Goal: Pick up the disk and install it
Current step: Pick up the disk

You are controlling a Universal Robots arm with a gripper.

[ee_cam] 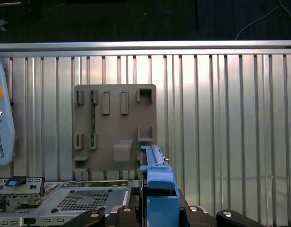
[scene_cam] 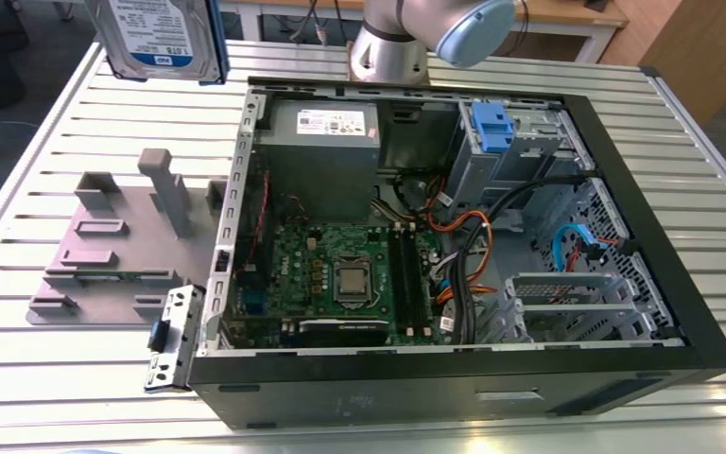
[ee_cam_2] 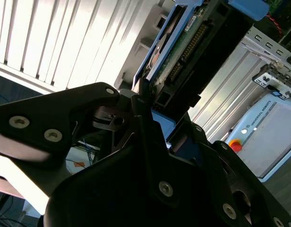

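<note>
The pick-up looks done: the disk (scene_cam: 162,38) hangs lifted above the worktop's (scene_cam: 60,123) far corner at the exterior view's left, off the grey holder plate (scene_cam: 111,255). In the second wrist view the gripper (ee_cam_2: 141,101) has its fingers (ee_cam_2: 79,113) clenched on the disk's edge. The disk is well apart from the open computer case (scene_cam: 615,312), so installing is not yet done.

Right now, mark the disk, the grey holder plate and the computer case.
the disk (scene_cam: 159,34), exterior view, white-and-blue label
the grey holder plate (ee_cam: 115,125), first wrist view, flat face
the computer case (scene_cam: 401,392), exterior view, black outer wall
</note>
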